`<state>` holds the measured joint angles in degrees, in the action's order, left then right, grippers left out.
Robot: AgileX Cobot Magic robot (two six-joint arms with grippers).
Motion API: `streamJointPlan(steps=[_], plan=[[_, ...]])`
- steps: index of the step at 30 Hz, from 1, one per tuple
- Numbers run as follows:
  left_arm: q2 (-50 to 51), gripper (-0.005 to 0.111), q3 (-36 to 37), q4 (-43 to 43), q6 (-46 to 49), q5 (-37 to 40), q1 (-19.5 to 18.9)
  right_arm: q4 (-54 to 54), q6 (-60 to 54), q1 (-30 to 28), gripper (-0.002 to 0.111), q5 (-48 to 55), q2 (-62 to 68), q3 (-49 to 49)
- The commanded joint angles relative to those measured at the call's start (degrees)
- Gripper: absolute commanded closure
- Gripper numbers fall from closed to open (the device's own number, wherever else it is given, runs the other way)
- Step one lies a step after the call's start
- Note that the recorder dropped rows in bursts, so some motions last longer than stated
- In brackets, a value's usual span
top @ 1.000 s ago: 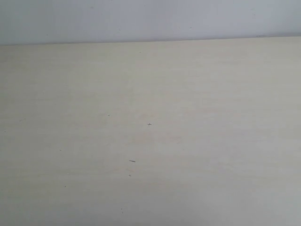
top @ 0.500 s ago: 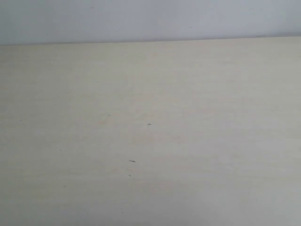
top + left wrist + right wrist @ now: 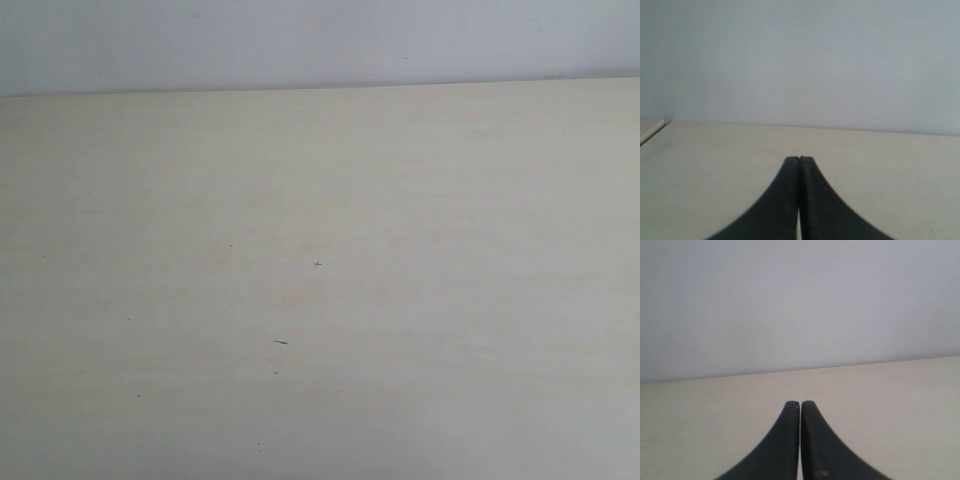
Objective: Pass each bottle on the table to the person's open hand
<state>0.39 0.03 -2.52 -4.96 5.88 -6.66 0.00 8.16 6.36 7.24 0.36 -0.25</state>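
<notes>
The pale beige table (image 3: 400, 200) fills the exterior view, bare but for a few tiny dark specks. No bottle and no person's open hand shows in any view. Neither arm appears in the exterior view. In the left wrist view my left gripper (image 3: 799, 159) is shut, its black fingers pressed together with nothing between them, well above the tabletop. In the right wrist view my right gripper (image 3: 800, 403) is likewise shut and holds nothing, pointing across the table toward the wall.
A plain pale grey wall (image 3: 320, 40) rises behind the table's far edge. A small dark sliver (image 3: 281, 342) lies on the tabletop. In the left wrist view a table edge or seam (image 3: 652, 130) runs along one side.
</notes>
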Motion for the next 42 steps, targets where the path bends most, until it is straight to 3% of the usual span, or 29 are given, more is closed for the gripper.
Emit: streamJointPlan(steps=[1,8,42], plan=[[-0.39,0.107,-0.03,0.15,0.13,-0.37,-0.05,0.0,-0.15,-0.31,0.107,-0.03,-0.36,0.25],[-0.39,0.107,-0.03,0.15,0.15,-0.28,4.65,0.0,-0.17,-0.31,0.107,-0.03,-0.36,0.25],[-0.39,0.107,-0.03,0.15,0.25,-0.28,4.59,0.0,-0.07,-0.31,0.107,-0.03,-0.36,0.25]])
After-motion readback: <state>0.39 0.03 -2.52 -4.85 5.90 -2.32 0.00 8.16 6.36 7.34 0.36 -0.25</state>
